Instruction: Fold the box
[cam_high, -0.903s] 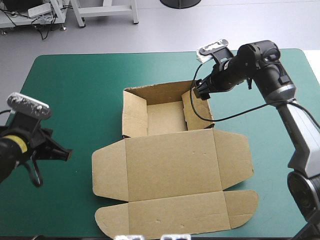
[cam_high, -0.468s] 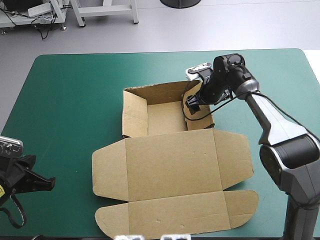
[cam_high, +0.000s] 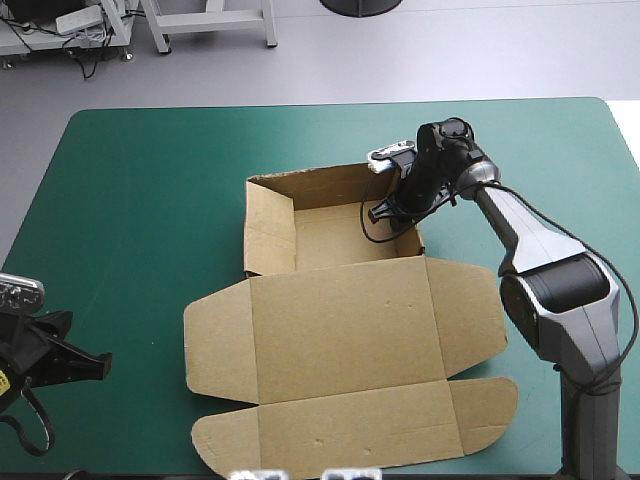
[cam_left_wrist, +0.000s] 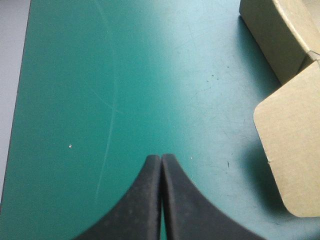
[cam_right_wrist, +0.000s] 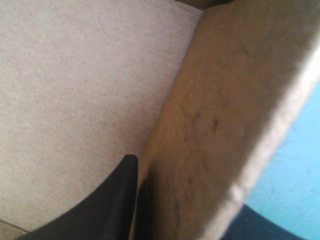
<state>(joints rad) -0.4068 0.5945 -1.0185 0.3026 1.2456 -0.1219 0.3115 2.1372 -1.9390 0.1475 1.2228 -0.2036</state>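
Moved since earlier: right gripper (cam_high: 385, 212), now lower and deeper at the tray (cam_high: 330, 235); left gripper (cam_high: 98, 366), drawn back to the table's (cam_high: 150, 170) near left corner. Right gripper nearly closed, pinching the box's (cam_high: 330, 268) right wall (cam_right_wrist: 215, 125), one finger inside, one outside. Left gripper closed tight, holding nothing, over teal-green cover (cam_left_wrist: 125, 75). Box mid-table: tray on the far side, bare inside; lid (cam_high: 345, 335) flat toward the near edge.
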